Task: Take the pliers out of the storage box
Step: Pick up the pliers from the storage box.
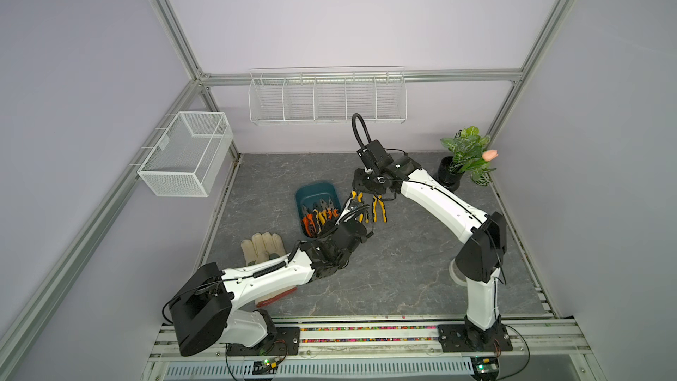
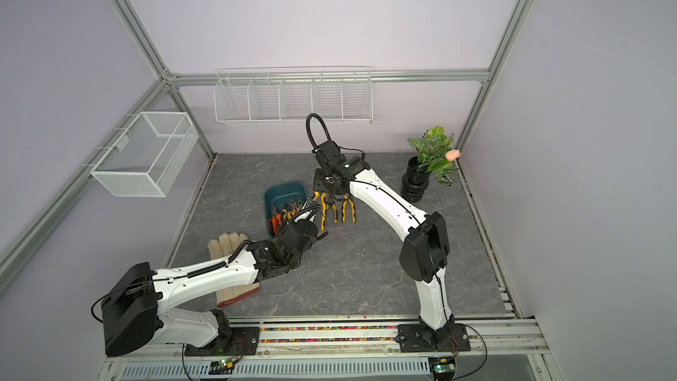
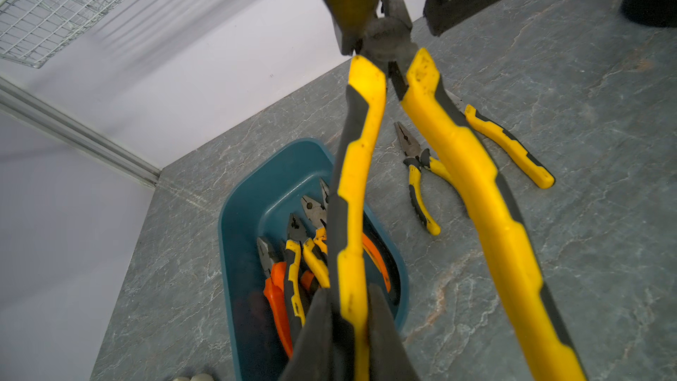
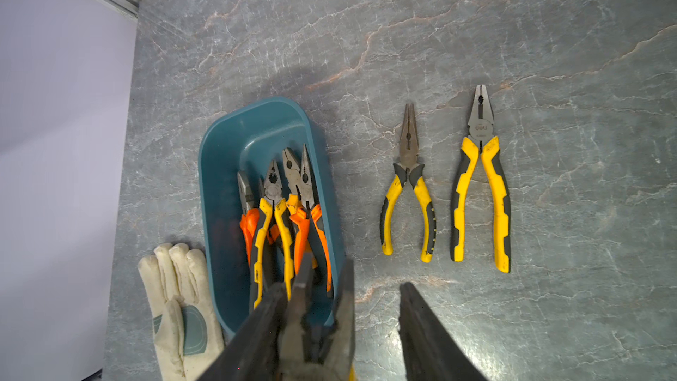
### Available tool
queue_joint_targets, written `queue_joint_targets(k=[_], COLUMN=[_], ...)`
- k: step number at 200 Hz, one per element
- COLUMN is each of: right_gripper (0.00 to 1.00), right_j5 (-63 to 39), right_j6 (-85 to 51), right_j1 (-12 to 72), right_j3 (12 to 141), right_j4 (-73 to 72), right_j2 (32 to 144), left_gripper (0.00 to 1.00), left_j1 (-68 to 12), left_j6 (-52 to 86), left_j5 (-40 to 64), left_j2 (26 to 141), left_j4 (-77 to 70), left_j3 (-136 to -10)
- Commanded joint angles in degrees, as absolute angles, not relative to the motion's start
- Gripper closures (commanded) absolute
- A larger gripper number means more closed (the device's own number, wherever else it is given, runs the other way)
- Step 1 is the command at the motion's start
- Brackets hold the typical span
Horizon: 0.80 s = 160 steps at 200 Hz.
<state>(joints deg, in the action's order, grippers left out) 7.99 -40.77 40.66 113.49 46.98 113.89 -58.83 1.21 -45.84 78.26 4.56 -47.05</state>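
Note:
A yellow-and-black pliers (image 3: pixel 472 185) hangs in the air beside the dark teal storage box (image 4: pixel 234 133), handles spread. My left gripper (image 3: pixel 348 289) is shut on one of its handles (image 3: pixel 357 177). My right gripper (image 4: pixel 342 287) is open around the pliers' metal head (image 4: pixel 307 309): one finger (image 4: pixel 256 324) lies against it, the other finger (image 4: pixel 425 331) stands apart. Several pliers (image 4: pixel 282 214) with orange and yellow handles lie in the box (image 1: pixel 315 192). Two yellow-handled pliers lie on the table next to the box: a needle-nose pair (image 4: pixel 408 185) and a larger pair (image 4: pixel 480 185).
A cream work glove (image 1: pixel 262 247) lies near the box under my left arm. A potted plant (image 1: pixel 465 155) stands at the back right. A white mesh basket (image 1: pixel 187 152) hangs on the left wall and a long wire rack (image 1: pixel 326 98) on the back wall.

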Motion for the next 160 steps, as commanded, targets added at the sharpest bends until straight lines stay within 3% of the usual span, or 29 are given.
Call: queue_joint_targets(k=[1, 160], right_gripper=[0.52, 0.62], right_j5=[8.9, 5.8], right_j6=[-41.7, -43.7], right_j1=[40.1, 41.9], right_j3=[114.4, 112.5], right_j4=[46.7, 47.9], right_j2=[111.5, 112.9], left_gripper=[1.0, 1.0], left_j1=[-59.1, -59.1], left_j6=[1.8, 1.2], left_j5=[-48.3, -48.8], left_j2=[76.6, 77.6], left_j4=[0.9, 0.7], left_j3=[-48.5, -49.9])
